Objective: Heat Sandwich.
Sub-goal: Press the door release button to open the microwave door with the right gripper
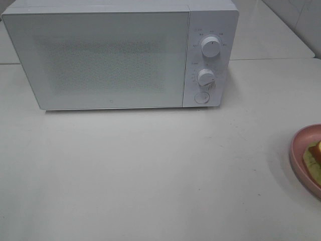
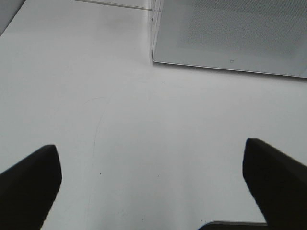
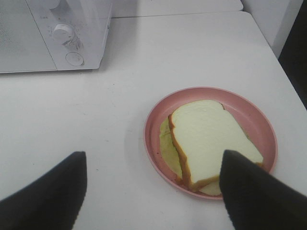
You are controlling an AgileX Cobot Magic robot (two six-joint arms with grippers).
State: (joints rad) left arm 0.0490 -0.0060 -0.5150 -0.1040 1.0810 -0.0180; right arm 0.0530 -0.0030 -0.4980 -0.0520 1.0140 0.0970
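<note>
Gaping left claw point(image 2: 149, 146), right claw point(image 3: 153, 154), both empty

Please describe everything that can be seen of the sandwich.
The sandwich is square white-bread slices with brown crust, stacked a little askew, with a pale yellow-green layer showing at one side. It looks soft and whole. It lies flat on a round pink plate, inside the rim, on the white table, right of the microwave in the high view. Only the plate visibly touches it. One finger of the open right gripper hides a corner in the wrist view; contact cannot be told.
</note>
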